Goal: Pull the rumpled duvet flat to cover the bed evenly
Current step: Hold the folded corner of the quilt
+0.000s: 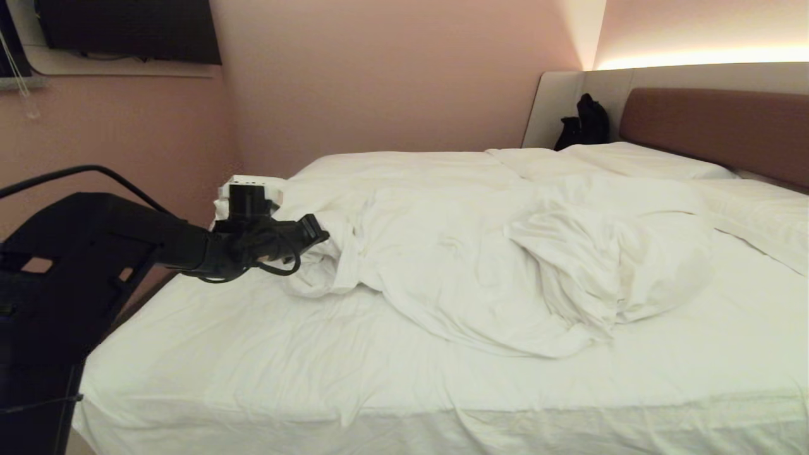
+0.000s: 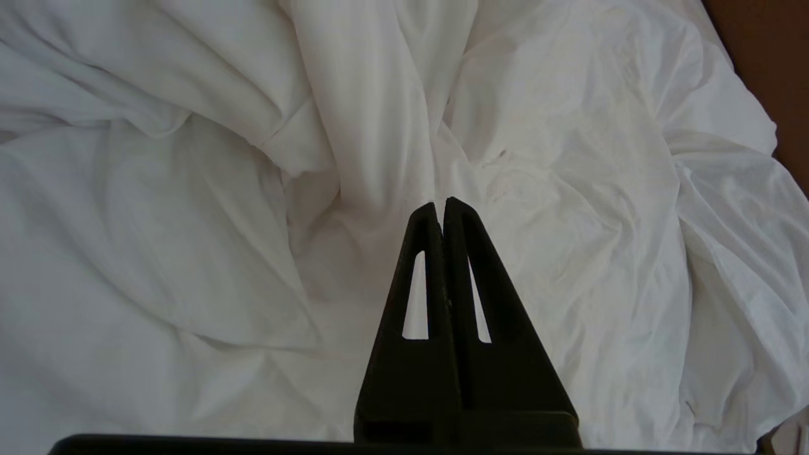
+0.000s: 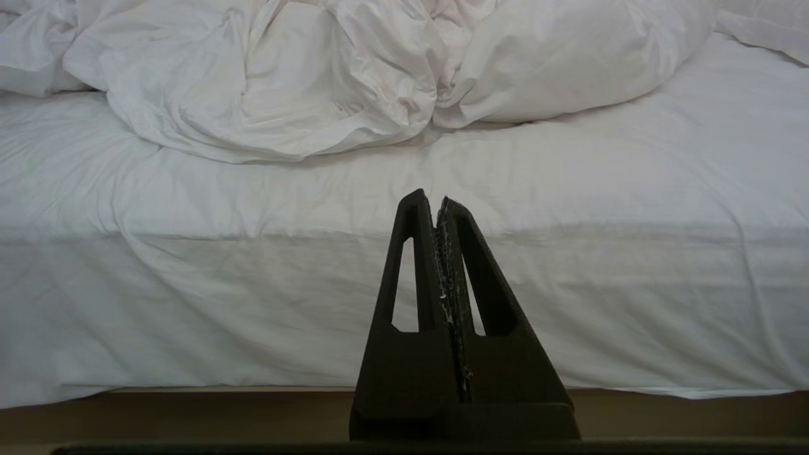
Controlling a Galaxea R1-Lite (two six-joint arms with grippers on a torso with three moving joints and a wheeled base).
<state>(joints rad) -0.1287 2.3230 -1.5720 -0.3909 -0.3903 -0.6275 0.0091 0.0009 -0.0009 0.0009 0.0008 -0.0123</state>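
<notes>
Left arm reaching over a rumpled duvet on a white bed, no writing readable anywhere.

At the far left a dark screen [image 1: 129,28] hangs on the pink wall [image 1: 392,76]. The left gripper [image 1: 319,235] stretches out over the near-left part of the bed [image 1: 253,354], its fingers pressed together with nothing between them, the tip just at the left end of the duvet [image 1: 480,265]. The duvet lies bunched in a heap across the middle of the mattress, leaving the near sheet bare. Far right, pillows [image 1: 644,161] rest against the reddish-brown headboard [image 1: 720,129], a black bag [image 1: 584,123] beside them. The right gripper [image 3: 439,202] hangs low at the bed's near side, pressed together, empty.
</notes>
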